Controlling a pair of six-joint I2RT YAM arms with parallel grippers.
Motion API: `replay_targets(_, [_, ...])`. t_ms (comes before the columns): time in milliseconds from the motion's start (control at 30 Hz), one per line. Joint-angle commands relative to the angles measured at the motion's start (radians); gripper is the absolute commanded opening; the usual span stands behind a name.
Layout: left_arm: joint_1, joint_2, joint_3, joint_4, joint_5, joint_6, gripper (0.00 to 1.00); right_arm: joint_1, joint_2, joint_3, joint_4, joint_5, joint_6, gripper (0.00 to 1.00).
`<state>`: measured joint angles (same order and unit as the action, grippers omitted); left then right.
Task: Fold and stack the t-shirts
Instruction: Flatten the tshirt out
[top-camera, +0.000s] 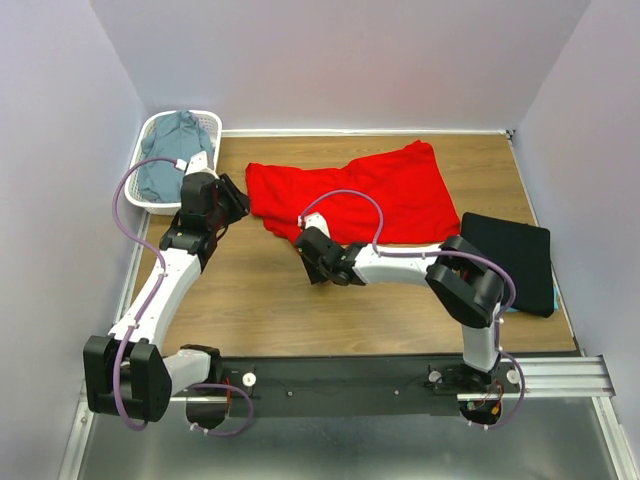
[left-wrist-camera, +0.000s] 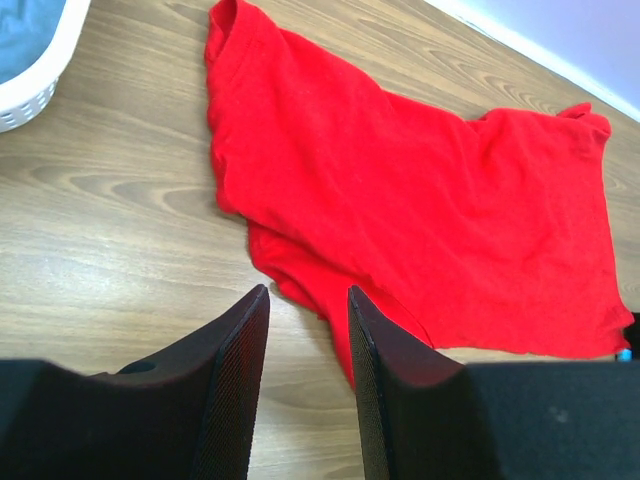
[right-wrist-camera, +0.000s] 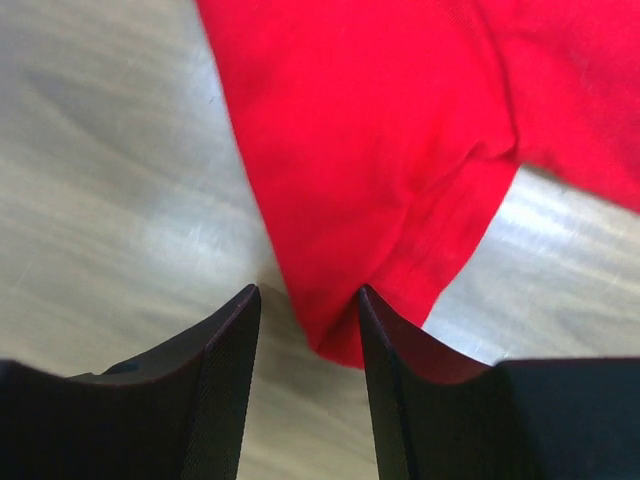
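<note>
- Your red t-shirt (top-camera: 370, 195) lies spread out on the table (top-camera: 250, 300), toward the far side.
- It is soft, light and floppy, so grab a near corner.
- Your left gripper (left-wrist-camera: 308, 290) and right gripper (right-wrist-camera: 310, 292) both have fingers apart, holding nothing.

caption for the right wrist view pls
Open right gripper framing a corner of the red t-shirt on the wooden table

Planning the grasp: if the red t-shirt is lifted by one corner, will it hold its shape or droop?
Probably droops: the red t-shirt lies limp and creased, so it looks floppy. It seems thin, likely light. Pushed, it would probably bunch rather than slide whole.
</note>
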<state>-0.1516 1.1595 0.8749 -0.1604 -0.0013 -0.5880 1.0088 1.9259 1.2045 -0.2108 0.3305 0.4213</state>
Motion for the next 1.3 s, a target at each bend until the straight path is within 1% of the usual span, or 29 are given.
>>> replay_targets(0, [0.004,-0.018,0.006,0.015,0.04,0.019,0.45,0.011,0.067,0.036,0.024,0.091,-0.013,0.5])
replay_targets(133, [0.004,-0.017,0.003,0.022,0.06,0.016,0.45,0.013,0.087,0.055,0.021,0.122,-0.019,0.32])
replay_targets(167, [0.004,-0.018,0.001,0.024,0.061,0.014,0.45,0.014,0.085,0.062,0.019,0.122,-0.022,0.23])
replay_targets(200, [0.004,-0.017,-0.001,0.027,0.066,0.013,0.45,0.014,0.081,0.078,-0.001,0.102,-0.024,0.17])
replay_targets(233, [0.004,-0.018,-0.001,0.028,0.069,0.014,0.45,0.013,0.059,0.117,-0.037,0.082,-0.029,0.09])
replay_targets(267, [0.004,-0.02,0.001,0.027,0.07,0.016,0.45,0.013,0.042,0.145,-0.051,0.055,-0.032,0.07])
replay_targets(300, [0.004,-0.021,0.006,0.027,0.072,0.017,0.45,0.013,-0.003,0.17,-0.062,-0.015,-0.038,0.04])
replay_targets(333, [0.004,-0.021,0.01,0.024,0.072,0.02,0.45,0.013,-0.024,0.225,-0.082,-0.056,-0.041,0.03])
replay_targets(367, [0.004,-0.024,0.015,0.021,0.073,0.022,0.45,0.013,-0.048,0.225,-0.082,-0.091,-0.042,0.03])
replay_targets(400, [0.004,-0.024,0.019,0.015,0.078,0.024,0.45,0.011,-0.068,0.278,-0.103,-0.146,-0.041,0.03])
replay_targets(467, [0.004,-0.03,0.038,0.007,0.087,0.027,0.45,0.005,-0.117,0.355,-0.14,-0.198,-0.038,0.04])
replay_targets(533, [0.004,-0.038,0.042,0.002,0.086,0.028,0.45,-0.013,-0.142,0.378,-0.15,-0.222,-0.015,0.05])
replay_targets(567, [0.004,-0.038,0.042,0.002,0.086,0.028,0.45,-0.047,-0.149,0.382,-0.148,-0.243,-0.007,0.05])
replay_targets(633, [0.004,-0.038,0.038,0.002,0.098,0.031,0.45,-0.088,-0.142,0.365,-0.15,-0.251,0.02,0.05])
replay_targets(700, [0.004,-0.034,0.029,0.004,0.112,0.033,0.45,-0.153,-0.121,0.328,-0.15,-0.291,0.042,0.05])
replay_targets(767, [0.004,-0.03,-0.003,0.01,0.132,0.027,0.45,-0.186,-0.091,0.268,-0.15,-0.291,0.066,0.05])
replay_targets(933, [-0.006,-0.035,-0.077,0.028,0.141,-0.001,0.45,-0.194,-0.045,0.144,-0.127,-0.26,0.103,0.06])
replay_targets(1100, [-0.058,-0.061,-0.151,0.028,0.075,-0.059,0.44,-0.203,-0.019,0.09,-0.099,-0.242,0.119,0.11])
replay_targets(1167, [-0.107,-0.069,-0.188,0.033,0.023,-0.099,0.43,-0.205,-0.004,0.087,-0.094,-0.229,0.122,0.12])
replay_targets(1200, [-0.146,-0.067,-0.21,0.033,-0.026,-0.114,0.43,-0.211,0.004,0.089,-0.091,-0.229,0.122,0.11])
replay_targets(1233, [-0.146,-0.066,-0.221,0.036,-0.041,-0.127,0.42,-0.214,0.011,0.09,-0.091,-0.229,0.122,0.11])
replay_targets(1267, [-0.178,-0.058,-0.232,0.038,-0.055,-0.154,0.41,-0.219,0.022,0.092,-0.088,-0.232,0.122,0.11])
